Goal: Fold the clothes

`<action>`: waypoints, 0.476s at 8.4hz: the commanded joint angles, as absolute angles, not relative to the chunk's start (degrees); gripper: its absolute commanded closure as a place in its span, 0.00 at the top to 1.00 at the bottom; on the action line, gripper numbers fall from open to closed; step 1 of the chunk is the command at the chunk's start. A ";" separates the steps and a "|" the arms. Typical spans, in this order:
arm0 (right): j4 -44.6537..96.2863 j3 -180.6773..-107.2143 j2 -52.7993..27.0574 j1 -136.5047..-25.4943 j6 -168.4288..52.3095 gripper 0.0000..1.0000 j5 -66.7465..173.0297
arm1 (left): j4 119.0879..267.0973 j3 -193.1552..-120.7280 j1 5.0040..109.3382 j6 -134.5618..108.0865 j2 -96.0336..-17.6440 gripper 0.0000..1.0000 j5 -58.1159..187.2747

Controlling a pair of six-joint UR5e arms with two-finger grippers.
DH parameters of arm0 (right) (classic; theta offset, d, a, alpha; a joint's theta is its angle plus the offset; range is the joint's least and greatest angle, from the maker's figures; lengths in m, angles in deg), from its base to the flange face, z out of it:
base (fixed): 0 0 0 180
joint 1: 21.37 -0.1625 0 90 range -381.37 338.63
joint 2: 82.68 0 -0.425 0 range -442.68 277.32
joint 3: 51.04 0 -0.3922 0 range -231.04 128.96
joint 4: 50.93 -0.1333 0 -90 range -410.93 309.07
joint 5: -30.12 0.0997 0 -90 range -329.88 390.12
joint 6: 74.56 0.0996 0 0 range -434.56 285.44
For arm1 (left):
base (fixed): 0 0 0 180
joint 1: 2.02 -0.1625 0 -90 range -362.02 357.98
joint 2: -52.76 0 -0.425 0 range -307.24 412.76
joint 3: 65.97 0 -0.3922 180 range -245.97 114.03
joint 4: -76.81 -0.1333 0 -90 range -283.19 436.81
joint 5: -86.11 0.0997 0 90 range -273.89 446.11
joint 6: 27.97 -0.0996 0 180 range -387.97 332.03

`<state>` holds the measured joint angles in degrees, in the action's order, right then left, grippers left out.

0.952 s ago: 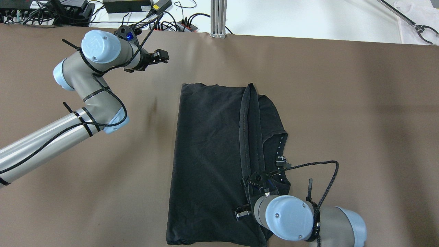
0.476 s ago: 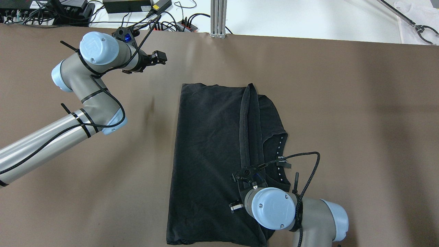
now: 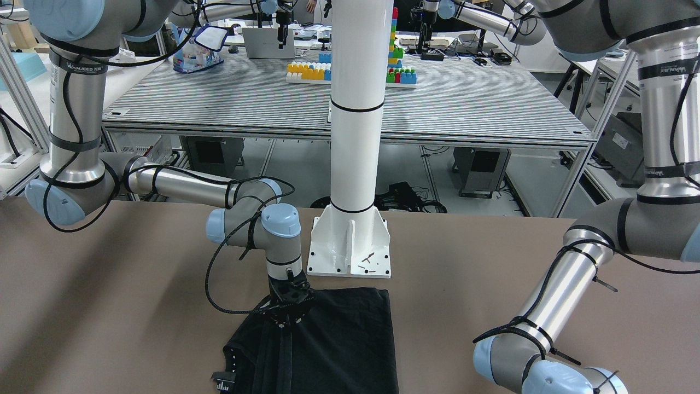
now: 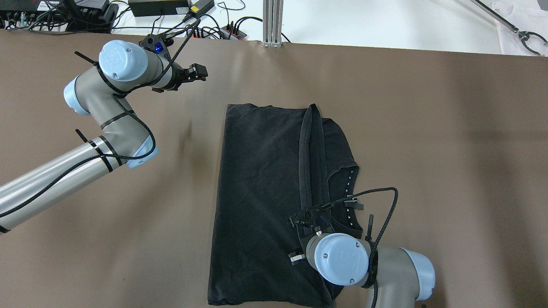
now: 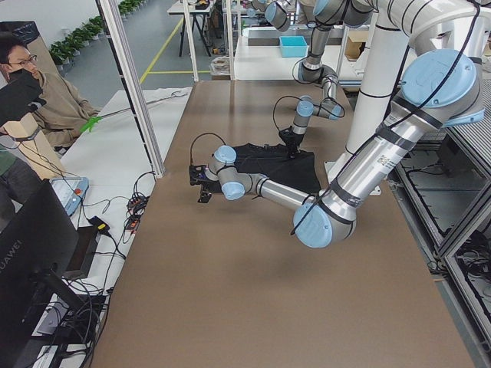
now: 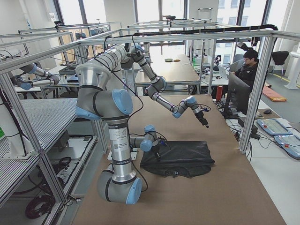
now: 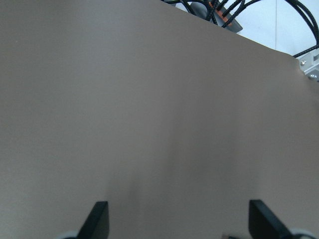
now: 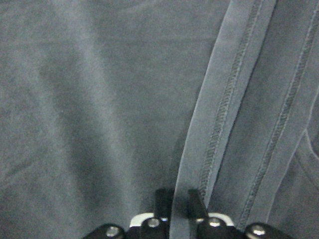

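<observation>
The black garment [image 4: 261,192] lies partly folded on the brown table, with a hemmed edge [image 4: 311,162] folded over its right part and a small white label [image 4: 351,197] near the collar. My right gripper [image 4: 309,220] is low on the garment near its near right part, mostly hidden under the wrist in the overhead view. In the right wrist view the fingers [image 8: 164,199] are closing on the hem [image 8: 224,99]. My left gripper [image 4: 199,72] is open and empty over bare table at the far left; its fingertips [image 7: 97,221] stand wide apart.
A white pillar base [image 3: 350,251] stands just behind the garment's near edge. An aluminium post [image 4: 272,21] and cables with power supplies [image 4: 171,10] sit at the table's far edge. An operator [image 5: 46,100] sits beyond the far side.
My right arm has moved left and slightly forward over the garment and come lower. My left arm has shifted slightly to the left.
</observation>
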<state>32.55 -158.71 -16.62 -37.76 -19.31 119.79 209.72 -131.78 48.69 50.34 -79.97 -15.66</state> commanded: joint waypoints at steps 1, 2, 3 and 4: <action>32.74 -158.79 -16.50 -39.81 -21.29 0.00 120.55 | 209.70 -131.63 48.60 50.34 -79.96 1.00 -15.58; 32.74 -158.88 -16.15 -41.30 -23.30 0.00 121.52 | 209.70 -131.63 48.60 50.26 -79.96 1.00 -15.66; 32.74 -159.66 -15.54 -42.97 -24.63 0.00 123.35 | 209.70 -131.54 48.43 50.25 -79.96 1.00 -15.66; 32.57 -163.06 -11.09 -44.29 -26.55 0.00 126.07 | 209.70 -131.54 48.34 50.25 -79.96 1.00 -15.58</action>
<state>32.72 -159.34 -15.80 -41.57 -23.33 122.14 209.70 -131.60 48.52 50.27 -79.96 -15.65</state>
